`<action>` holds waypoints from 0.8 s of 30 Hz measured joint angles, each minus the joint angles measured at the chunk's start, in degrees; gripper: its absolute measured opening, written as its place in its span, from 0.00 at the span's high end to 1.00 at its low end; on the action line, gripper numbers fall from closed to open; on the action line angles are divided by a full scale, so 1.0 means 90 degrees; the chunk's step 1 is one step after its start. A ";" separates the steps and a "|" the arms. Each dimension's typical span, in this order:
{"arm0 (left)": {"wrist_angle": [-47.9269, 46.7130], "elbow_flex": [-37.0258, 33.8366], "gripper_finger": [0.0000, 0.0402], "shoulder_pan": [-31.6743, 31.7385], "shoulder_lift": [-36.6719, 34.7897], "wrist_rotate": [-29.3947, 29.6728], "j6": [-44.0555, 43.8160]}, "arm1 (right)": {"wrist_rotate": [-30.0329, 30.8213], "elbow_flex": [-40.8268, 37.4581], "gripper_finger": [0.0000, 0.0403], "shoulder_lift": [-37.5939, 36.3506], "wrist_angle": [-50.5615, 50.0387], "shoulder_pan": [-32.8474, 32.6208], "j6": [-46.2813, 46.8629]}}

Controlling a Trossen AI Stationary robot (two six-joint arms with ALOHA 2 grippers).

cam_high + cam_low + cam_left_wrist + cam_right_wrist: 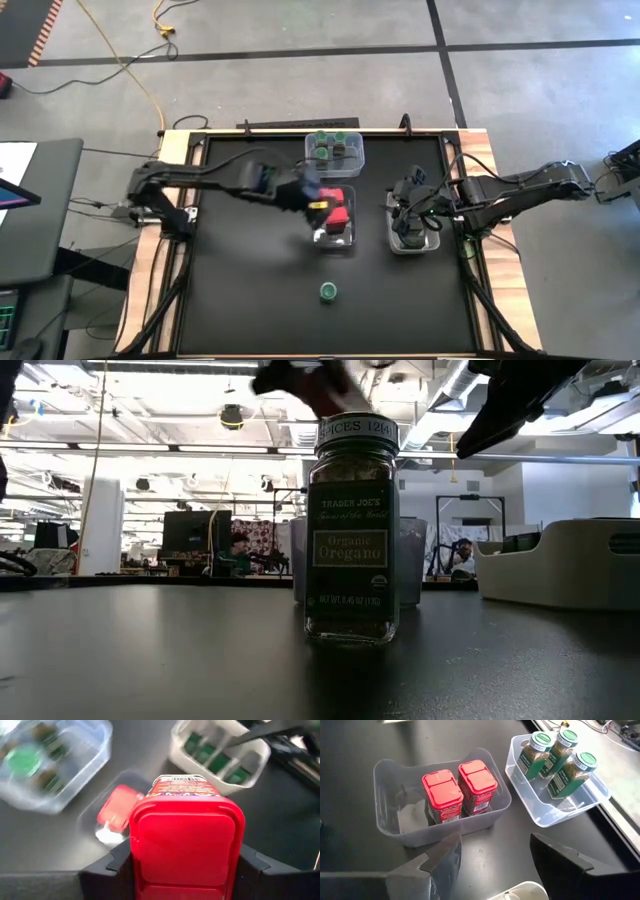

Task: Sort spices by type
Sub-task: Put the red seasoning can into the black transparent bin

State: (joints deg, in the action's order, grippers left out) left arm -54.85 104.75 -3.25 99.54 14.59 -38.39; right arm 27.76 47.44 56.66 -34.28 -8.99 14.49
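A: Holding item one: red square-topped spice tin (187, 845), clamped in the left end effector (185, 865) above the clear plastic middle tub (390, 805), which has two matching red tins (460, 790).

B: Others?

A: Three green-lidded round jars (560, 760) in the far clear tub (545, 815); one green-lidded oregano jar (352, 540) loose on the black worktop (250, 270). Right end effector (495, 865) spread, empty, over the white tub (412, 240). Nearly done, judging.

Clear tubs (395, 827) on black table (250, 290)
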 joint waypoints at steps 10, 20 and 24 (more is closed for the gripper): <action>-0.1112 0.2060 0.43 -0.0047 0.1812 -0.0586 0.2338 | -0.0072 0.0000 0.34 0.0000 -0.0069 0.0000 -0.0163; -0.1471 0.2199 0.49 -0.0224 0.2412 -0.0713 0.2541 | -0.0075 -0.0002 0.34 0.0000 -0.0369 0.0000 -0.0188; -0.1353 0.2129 0.47 -0.0225 0.2399 -0.0428 0.2595 | -0.0076 -0.0002 0.34 0.0000 -0.0460 0.0000 -0.0185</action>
State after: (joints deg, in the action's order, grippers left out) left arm -67.03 123.91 -5.28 121.12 10.75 -15.04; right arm 27.07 47.42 56.66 -38.42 -8.99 12.82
